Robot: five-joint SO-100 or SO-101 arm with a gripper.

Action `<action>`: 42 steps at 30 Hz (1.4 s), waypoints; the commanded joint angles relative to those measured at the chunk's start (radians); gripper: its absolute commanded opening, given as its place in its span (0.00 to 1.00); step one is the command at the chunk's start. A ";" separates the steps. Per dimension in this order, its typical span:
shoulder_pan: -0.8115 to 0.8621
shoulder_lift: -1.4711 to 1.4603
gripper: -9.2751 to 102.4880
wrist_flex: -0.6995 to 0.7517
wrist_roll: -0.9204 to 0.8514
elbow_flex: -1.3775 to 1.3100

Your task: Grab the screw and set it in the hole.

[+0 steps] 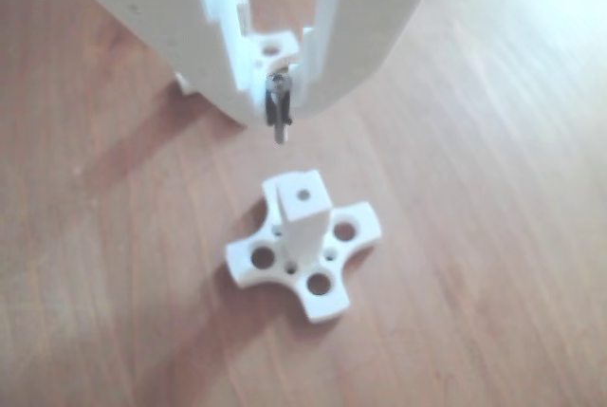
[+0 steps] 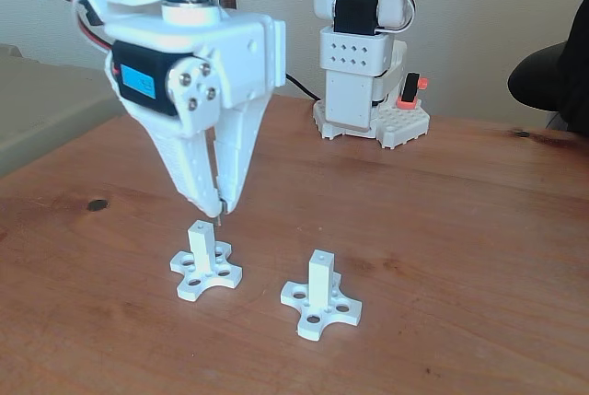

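Reddish wooden table, pale wall behind, soft daylight.

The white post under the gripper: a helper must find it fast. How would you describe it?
On the wooden table, two white posts stand on cross-shaped bases. It is the left post in the fixed view, directly under the gripper holding the screw.

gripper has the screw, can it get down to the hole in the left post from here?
Probably yes. The gripper holds the screw upright just above the post, nothing between its tip and the hole; it looks slightly off-centre though.
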 commanded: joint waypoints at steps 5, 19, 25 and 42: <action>-0.061 0.130 0.04 0.017 0.029 -0.091; -0.170 0.161 0.04 0.000 0.081 -0.066; -0.209 0.161 0.04 -0.025 0.103 -0.038; -0.244 0.153 0.04 -0.040 0.117 0.025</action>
